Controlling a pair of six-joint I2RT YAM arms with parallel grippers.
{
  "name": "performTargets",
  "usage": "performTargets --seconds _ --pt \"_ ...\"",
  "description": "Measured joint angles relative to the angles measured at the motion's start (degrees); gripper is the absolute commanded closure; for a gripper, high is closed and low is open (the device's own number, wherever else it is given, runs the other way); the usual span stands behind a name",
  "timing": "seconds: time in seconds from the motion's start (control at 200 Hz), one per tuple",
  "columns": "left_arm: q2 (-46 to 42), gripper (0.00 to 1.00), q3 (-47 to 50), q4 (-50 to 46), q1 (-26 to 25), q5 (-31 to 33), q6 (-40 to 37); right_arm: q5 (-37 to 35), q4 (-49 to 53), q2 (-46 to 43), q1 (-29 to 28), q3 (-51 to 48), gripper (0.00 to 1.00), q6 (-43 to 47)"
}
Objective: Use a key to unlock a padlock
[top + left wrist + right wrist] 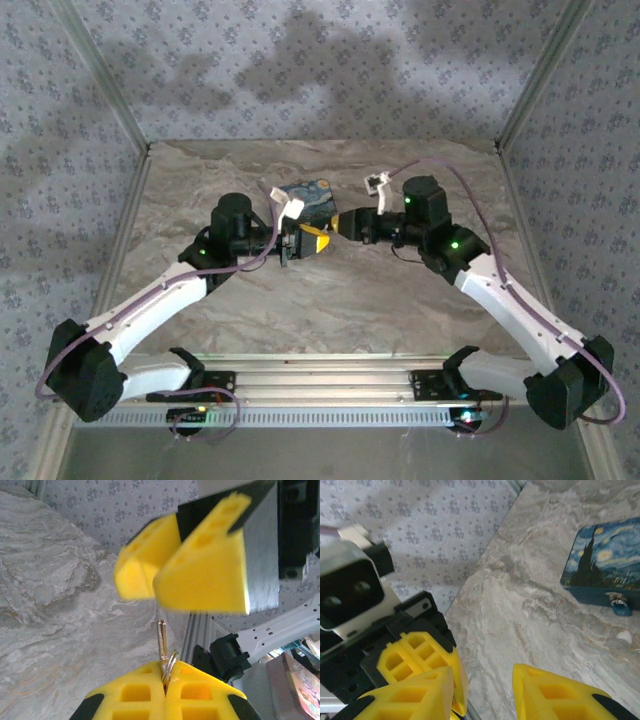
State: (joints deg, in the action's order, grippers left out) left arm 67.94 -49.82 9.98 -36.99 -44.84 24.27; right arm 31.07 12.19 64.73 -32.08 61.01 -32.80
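Note:
My left gripper [165, 681] is shut on a small metal key [162, 639], whose blade sticks straight out past the yellow fingertips, with its ring [170, 663] pinched in the seam. My right gripper [482, 674] stands open just beyond the key tip. Its yellow fingers [205, 575] hang close over the blade without touching it. In the top view the left gripper [312, 240] and the right gripper [338, 226] meet tip to tip above the middle of the table. The padlock hangs on the front of the blue box.
A blue box [604, 562] painted with yellow swirls lies on the marble table [330, 300] just behind the grippers, also seen as the blue box [306, 194] from above. A small fitting [620, 605] sits on its front face. Patterned walls close in the back and sides.

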Motion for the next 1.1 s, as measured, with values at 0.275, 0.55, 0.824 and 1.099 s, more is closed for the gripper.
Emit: performTargets --seconds 0.275,0.55,0.824,1.099 --pt "0.2 1.0 -0.28 -0.98 -0.15 -0.66 -0.48 5.25 -2.75 -0.07 -0.72 0.0 0.54 -0.07" --pt "0.42 1.0 -1.05 -1.29 -0.15 -1.07 -0.48 8.39 -2.95 3.74 -2.58 0.26 0.66 1.07" --pt "0.37 0.96 -1.05 -2.34 -0.11 -1.27 -0.5 9.42 -3.02 3.93 -2.56 0.42 1.0 2.43" --pt "0.02 0.6 -1.11 -3.1 -0.11 -1.01 -1.57 8.09 -1.84 2.91 -2.58 0.42 1.0 4.66"
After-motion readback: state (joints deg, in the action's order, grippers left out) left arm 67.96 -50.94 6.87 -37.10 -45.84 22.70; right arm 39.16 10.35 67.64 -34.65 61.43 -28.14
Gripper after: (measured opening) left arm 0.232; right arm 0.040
